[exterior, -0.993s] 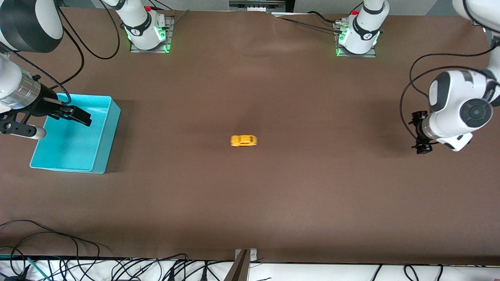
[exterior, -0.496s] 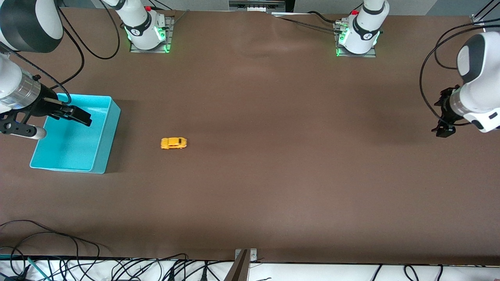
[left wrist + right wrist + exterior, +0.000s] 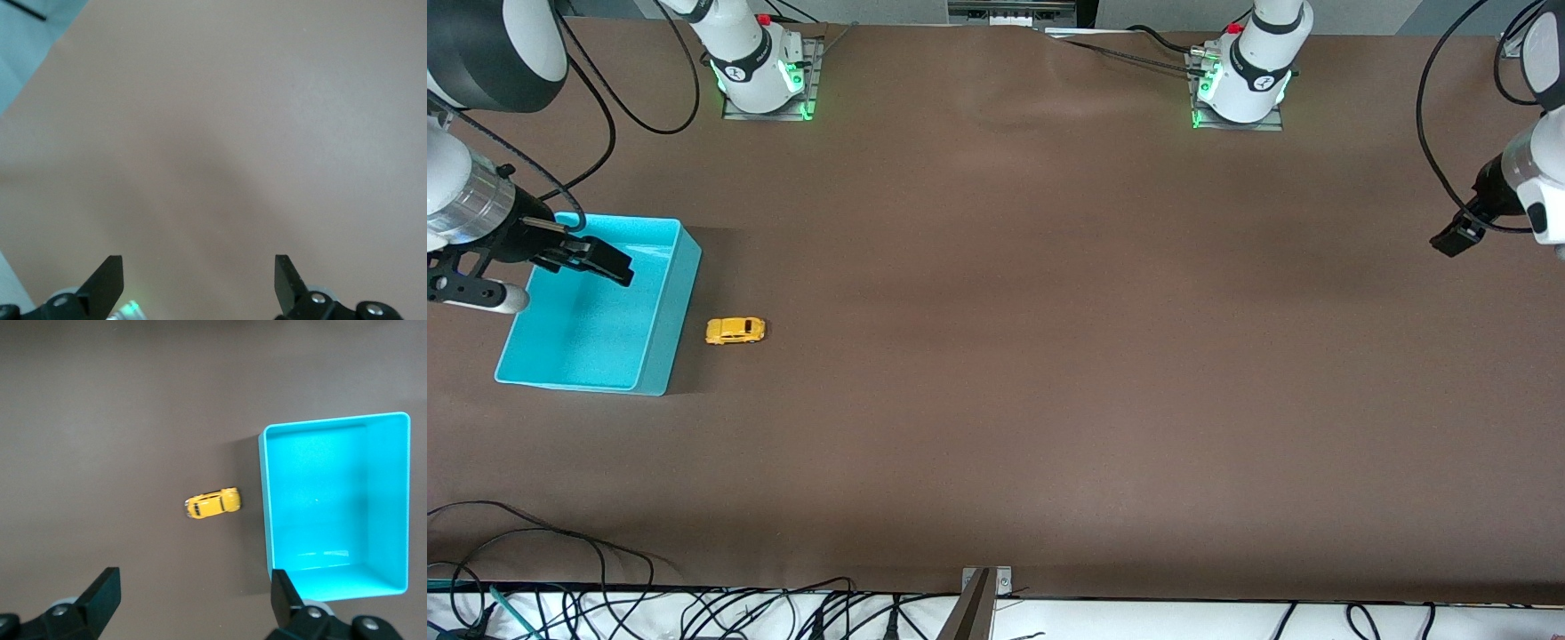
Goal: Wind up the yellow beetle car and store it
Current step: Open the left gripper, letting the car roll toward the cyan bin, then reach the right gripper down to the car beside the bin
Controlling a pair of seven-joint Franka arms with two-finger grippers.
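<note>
Front view: the yellow beetle car [image 3: 735,331] sits on the brown tabletop [image 3: 1049,356] just beside the turquoise bin [image 3: 667,356], apart from its wall, long axis running along the table from one arm's end toward the other. Your right gripper [image 3: 591,260] hangs over the bin with nothing in it; your left gripper [image 3: 1458,238] hangs over the left arm's end of the tabletop, well apart from the car.

Left wrist view: the left jaws stand wide apart and empty over bare tabletop; no car in sight.

Right wrist view: the right jaws stand wide apart and empty, with the car [image 3: 212,503] and the bin [image 3: 267,487] both below them. The car lies crosswise to the bin's nearest wall, one end pointing at it. Judged from this, the right arm is the nearer for the pick.
</note>
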